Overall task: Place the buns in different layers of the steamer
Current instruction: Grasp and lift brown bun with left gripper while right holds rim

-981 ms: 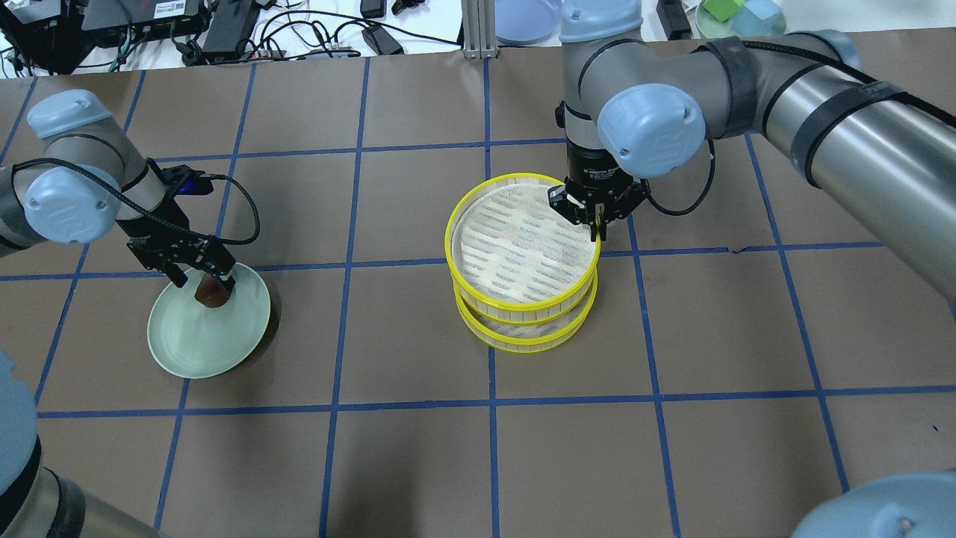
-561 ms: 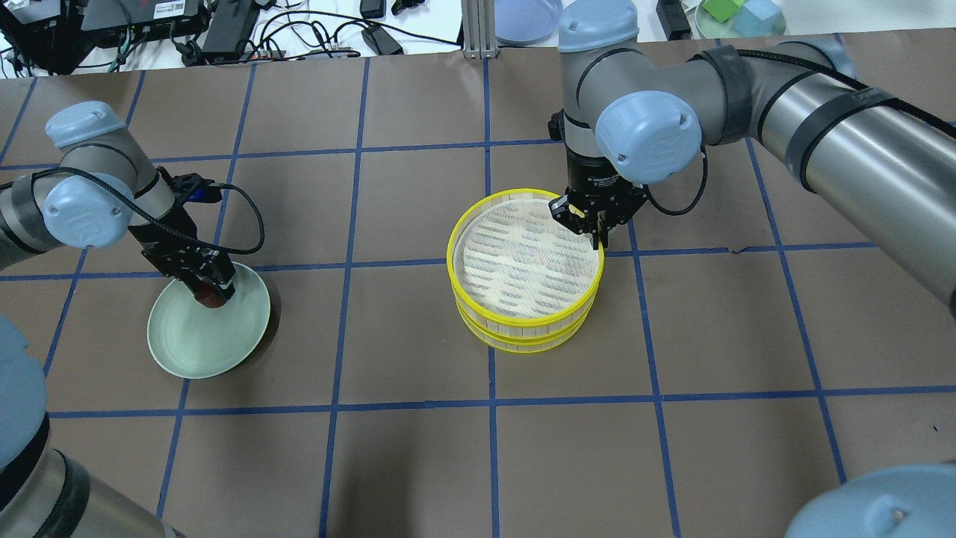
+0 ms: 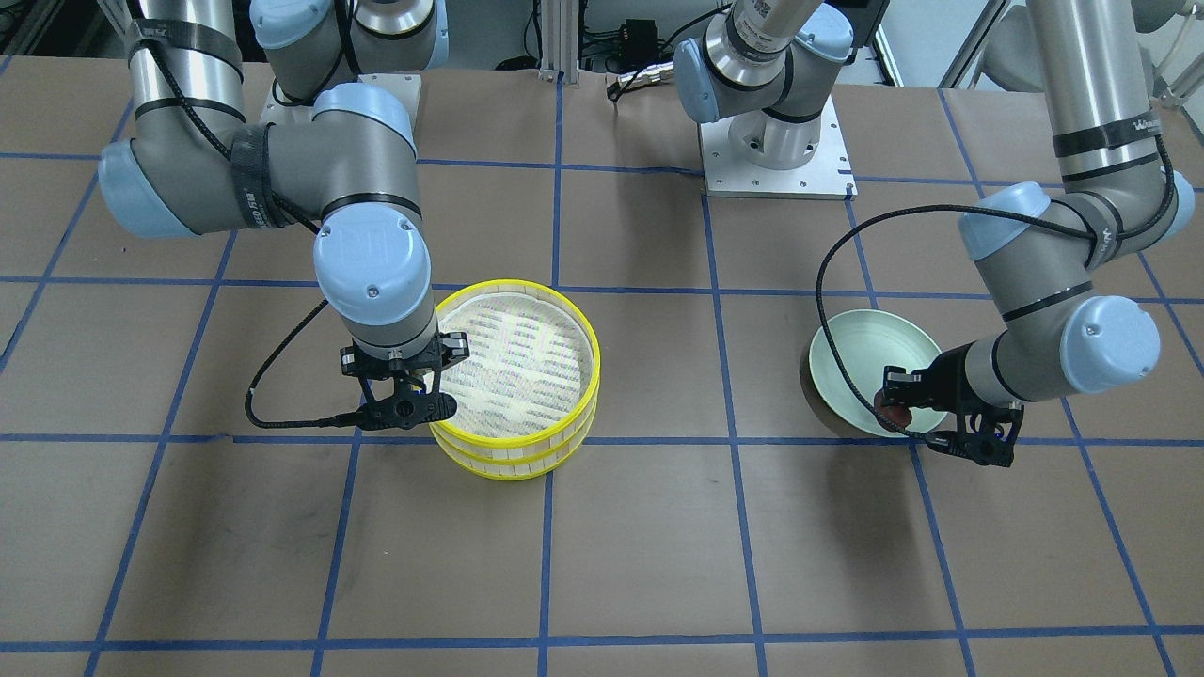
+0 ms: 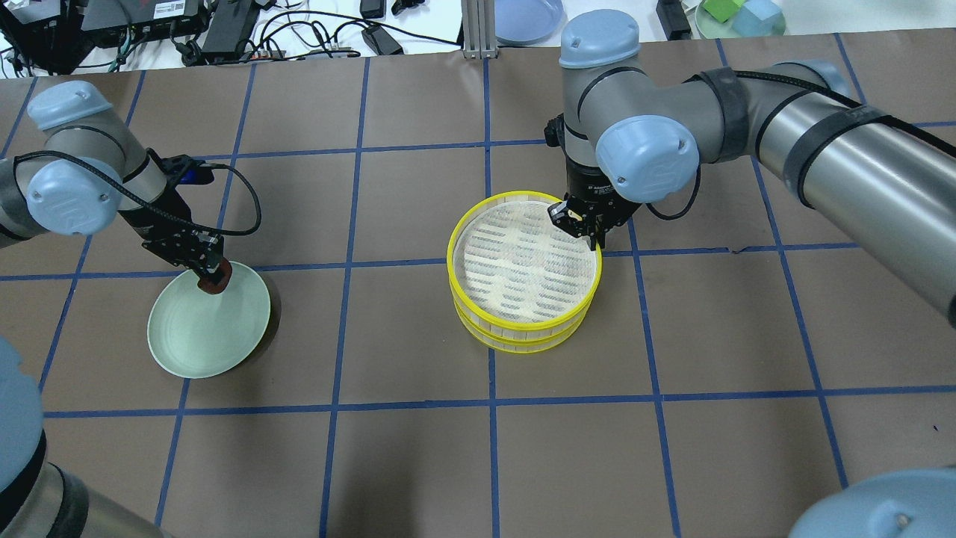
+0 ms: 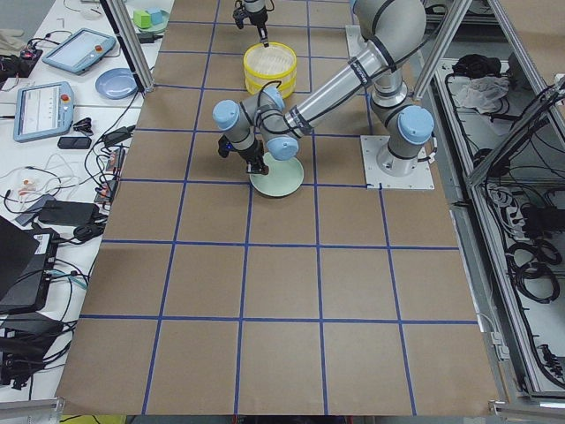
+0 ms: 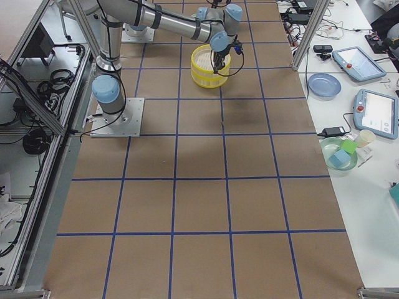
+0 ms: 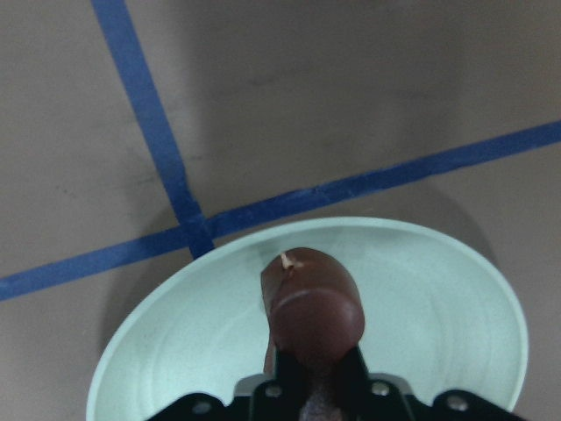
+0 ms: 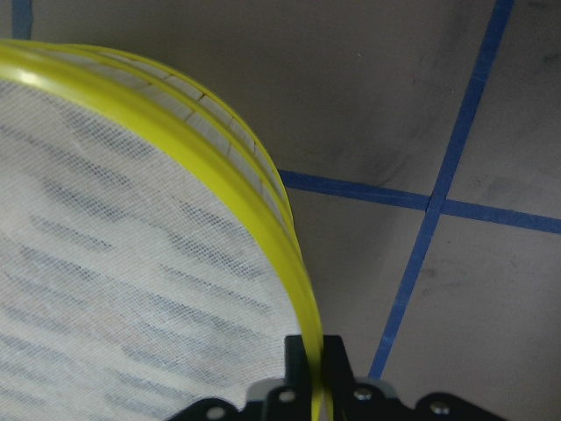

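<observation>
The dark reddish-brown bun (image 7: 311, 303) is held in my left gripper (image 4: 211, 275), which is shut on it over the far edge of the pale green plate (image 4: 202, 336); the bun also shows in the front-facing view (image 3: 894, 410). The two steamer layers are stacked at mid-table: the top tray (image 4: 453, 258) sits on the lower tray (image 4: 523, 345). My right gripper (image 4: 594, 235) is shut on the top tray's yellow rim (image 8: 298, 263) at its far right side. Both trays look empty where visible. The cream-yellow bun is out of view.
Brown table with a blue tape grid. A blue plate (image 4: 526, 19), a green dish with blocks (image 4: 739, 15) and cables (image 4: 224, 30) lie beyond the far edge. The left arm's base plate (image 3: 776, 155) is on the robot's side.
My left gripper closed on the reddish-brown bun and shifted slightly toward the plate's far edge. The top tray, first raised and offset, came down squarely onto the lower tray with my right gripper.
</observation>
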Available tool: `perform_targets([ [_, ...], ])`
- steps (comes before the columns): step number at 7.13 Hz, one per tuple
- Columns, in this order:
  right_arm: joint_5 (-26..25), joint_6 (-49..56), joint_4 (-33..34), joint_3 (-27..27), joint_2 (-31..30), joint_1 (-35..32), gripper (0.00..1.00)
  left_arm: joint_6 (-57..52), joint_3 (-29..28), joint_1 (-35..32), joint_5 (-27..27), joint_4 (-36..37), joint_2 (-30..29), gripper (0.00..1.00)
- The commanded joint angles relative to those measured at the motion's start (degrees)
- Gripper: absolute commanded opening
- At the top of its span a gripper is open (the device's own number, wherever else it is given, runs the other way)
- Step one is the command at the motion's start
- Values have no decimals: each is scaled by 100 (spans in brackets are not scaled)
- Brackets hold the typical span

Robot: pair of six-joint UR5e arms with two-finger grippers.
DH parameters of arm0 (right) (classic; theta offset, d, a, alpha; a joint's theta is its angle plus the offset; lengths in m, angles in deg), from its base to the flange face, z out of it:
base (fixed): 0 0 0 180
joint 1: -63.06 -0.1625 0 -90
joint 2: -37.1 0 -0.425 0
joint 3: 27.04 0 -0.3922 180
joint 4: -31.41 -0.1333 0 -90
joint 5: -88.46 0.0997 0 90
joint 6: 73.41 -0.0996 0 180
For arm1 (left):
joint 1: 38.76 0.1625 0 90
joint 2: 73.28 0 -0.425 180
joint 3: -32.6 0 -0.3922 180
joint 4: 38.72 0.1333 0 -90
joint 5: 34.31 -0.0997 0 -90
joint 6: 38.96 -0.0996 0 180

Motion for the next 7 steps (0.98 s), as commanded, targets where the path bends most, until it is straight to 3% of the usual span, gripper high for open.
perform_targets([
  [1, 2, -5, 25, 8, 1, 0, 0, 1627, -337, -124, 415, -308, 423, 0],
  [2, 2, -6, 16, 8, -7, 0, 15, 1994, -426, -202, 575, -335, 582, 0],
  [4, -6, -84, -28, 0, -42, -9, 100, 3124, -444, -963, 708, -450, 942, 0],
  [7, 11, 46, -46, -193, -988, 288, 100, 5165, -462, -2317, 1391, -362, 1119, 0],
])
